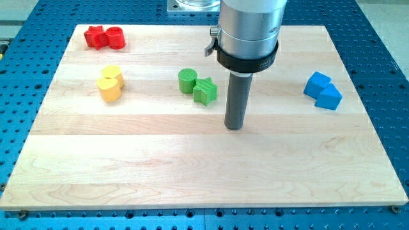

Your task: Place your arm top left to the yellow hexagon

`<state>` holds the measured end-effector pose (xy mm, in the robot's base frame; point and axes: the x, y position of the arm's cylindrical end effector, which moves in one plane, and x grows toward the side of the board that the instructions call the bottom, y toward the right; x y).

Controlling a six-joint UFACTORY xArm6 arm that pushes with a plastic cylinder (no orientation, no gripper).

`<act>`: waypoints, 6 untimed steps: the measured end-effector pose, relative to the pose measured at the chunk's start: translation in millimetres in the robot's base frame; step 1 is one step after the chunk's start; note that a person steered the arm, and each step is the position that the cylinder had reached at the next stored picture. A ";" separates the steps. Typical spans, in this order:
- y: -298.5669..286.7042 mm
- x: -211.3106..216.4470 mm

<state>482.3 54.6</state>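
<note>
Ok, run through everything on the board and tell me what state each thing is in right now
My tip: down on the board, touching no block, right of the green pair.
Yellow blocks: two touching, far to the view's left of my tip.
Green cylinder and green star: touching.
Red blocks: two touching, top left corner.
Blue blocks: two touching, right side.

Wooden board: near half bare; my tip stands mid-board; green cylinder and green star, touching, just left of tip; yellow blocks at left, bare wood on every side; red blocks far left corner; blue blocks right.
</note>
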 end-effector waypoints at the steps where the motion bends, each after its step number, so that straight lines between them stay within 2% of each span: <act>1: -4.6 3.7; 2: -68.3 -10.0; 4: -188.5 -3.1; 5: -287.2 -23.0; 6: -319.2 -82.0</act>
